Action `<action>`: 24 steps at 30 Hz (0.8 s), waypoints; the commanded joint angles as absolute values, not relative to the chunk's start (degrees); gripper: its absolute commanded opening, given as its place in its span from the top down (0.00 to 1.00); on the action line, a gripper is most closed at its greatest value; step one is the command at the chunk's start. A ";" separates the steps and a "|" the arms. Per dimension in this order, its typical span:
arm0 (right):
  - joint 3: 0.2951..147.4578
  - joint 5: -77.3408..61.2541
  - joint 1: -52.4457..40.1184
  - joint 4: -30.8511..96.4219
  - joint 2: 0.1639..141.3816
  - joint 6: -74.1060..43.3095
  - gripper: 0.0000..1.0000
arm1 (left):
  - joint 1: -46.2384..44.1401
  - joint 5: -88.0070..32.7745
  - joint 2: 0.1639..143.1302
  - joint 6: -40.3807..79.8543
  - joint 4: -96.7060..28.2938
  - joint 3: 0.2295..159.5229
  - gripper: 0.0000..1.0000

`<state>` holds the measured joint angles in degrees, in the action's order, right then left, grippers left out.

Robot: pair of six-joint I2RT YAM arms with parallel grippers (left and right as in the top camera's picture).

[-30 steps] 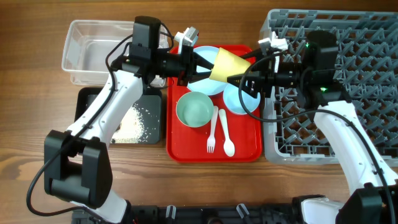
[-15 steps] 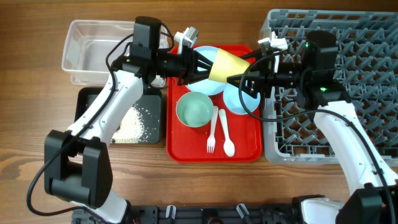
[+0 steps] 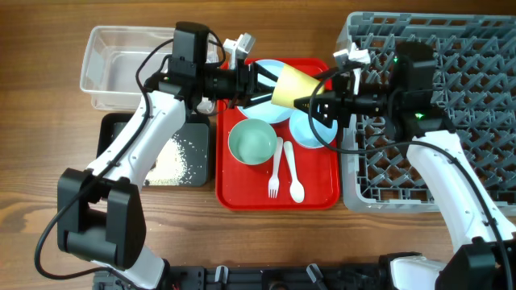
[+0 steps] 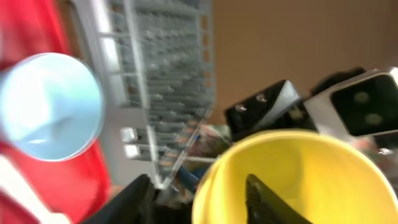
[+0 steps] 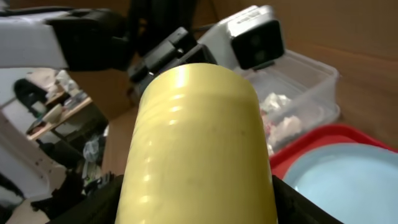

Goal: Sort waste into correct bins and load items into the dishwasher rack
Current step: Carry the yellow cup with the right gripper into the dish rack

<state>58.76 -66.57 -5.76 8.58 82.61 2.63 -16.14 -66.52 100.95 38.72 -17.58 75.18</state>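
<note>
- Hanging over the red tray [image 3: 242,193], the cup [image 3: 292,84] sits between both arms. The right gripper [image 3: 310,103] is clamped on its base end, while the left gripper [image 3: 264,85] is spread, fingers straddling the rim without gripping.
- Looks done: rice [image 3: 173,161] in the black tray [image 3: 109,129], tissue [image 5: 280,124] in the tub [image 3: 89,56].
- Left: nothing shows in the rack [image 3: 484,48]; plate [image 3: 266,68], green bowl [image 3: 251,141], blue bowl [image 3: 305,129], fork [image 3: 275,169] and spoon [image 3: 294,177] wait on the red tray.

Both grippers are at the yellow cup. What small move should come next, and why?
Probably draw the left gripper back off the yellow cup: its jaws stand open astride the rim, while the right gripper grips the cup's body above the red tray.
</note>
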 commanded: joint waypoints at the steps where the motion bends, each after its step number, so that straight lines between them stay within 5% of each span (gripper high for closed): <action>1: 59.90 -57.30 -5.93 11.66 82.15 2.37 0.96 | -15.07 -51.88 101.25 31.16 -23.14 75.11 0.46; 11: 69.38 -28.42 -3.77 34.39 79.48 -3.27 0.96 | -10.55 -29.10 98.94 23.16 -39.35 75.13 0.39; 24: 89.06 -2.15 19.66 63.94 81.34 -9.61 0.96 | -7.60 -11.90 89.97 22.65 -47.03 75.13 0.31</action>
